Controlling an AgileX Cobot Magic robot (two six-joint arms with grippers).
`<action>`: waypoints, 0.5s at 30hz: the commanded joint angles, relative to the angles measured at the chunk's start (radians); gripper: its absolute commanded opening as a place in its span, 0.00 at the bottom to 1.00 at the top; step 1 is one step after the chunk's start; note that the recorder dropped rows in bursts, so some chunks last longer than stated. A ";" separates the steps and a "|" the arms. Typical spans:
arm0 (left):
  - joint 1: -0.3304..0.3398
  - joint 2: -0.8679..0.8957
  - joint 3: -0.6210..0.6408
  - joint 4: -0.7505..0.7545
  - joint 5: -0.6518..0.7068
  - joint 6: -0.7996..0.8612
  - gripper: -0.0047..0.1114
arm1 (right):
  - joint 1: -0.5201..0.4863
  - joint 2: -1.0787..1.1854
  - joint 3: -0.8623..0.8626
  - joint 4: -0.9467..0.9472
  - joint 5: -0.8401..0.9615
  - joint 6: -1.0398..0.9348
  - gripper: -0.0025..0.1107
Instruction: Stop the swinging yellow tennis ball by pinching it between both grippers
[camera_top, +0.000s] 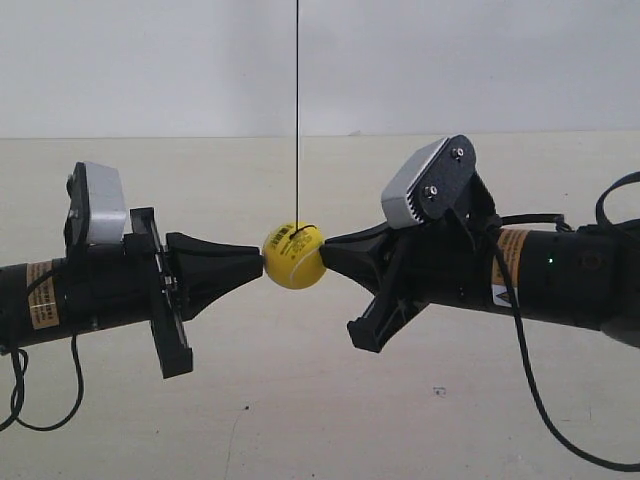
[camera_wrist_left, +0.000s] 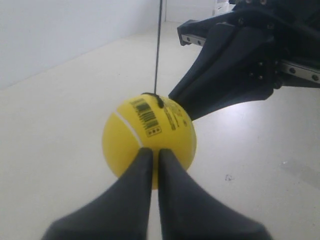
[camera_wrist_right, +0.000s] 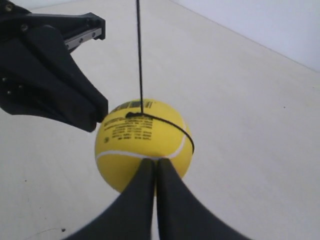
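- left gripper (camera_wrist_left: 151, 152): jaws squeezed together, tips pushed right up against the yellow tennis ball (camera_wrist_left: 127, 142)
- right gripper (camera_wrist_right: 150, 162): same deal, jaws closed, tips on the opposite side
- ball's sandwiched between them, hanging off a black string (camera_top: 297, 110)

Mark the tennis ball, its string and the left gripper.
yellow tennis ball (camera_top: 293, 256), exterior view, its centre.
string (camera_top: 297, 110), exterior view, mid-length.
left gripper (camera_wrist_left: 152, 153), left wrist view, between the jaw tips.
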 joint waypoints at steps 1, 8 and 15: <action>-0.006 0.002 -0.004 -0.109 0.037 -0.012 0.08 | 0.001 -0.003 -0.005 0.103 0.080 -0.060 0.02; -0.006 0.002 -0.004 -0.316 0.222 -0.043 0.08 | 0.001 -0.003 -0.005 0.398 0.223 -0.262 0.02; -0.006 0.000 -0.004 -0.426 0.332 -0.134 0.08 | 0.001 -0.005 -0.005 0.751 0.303 -0.545 0.02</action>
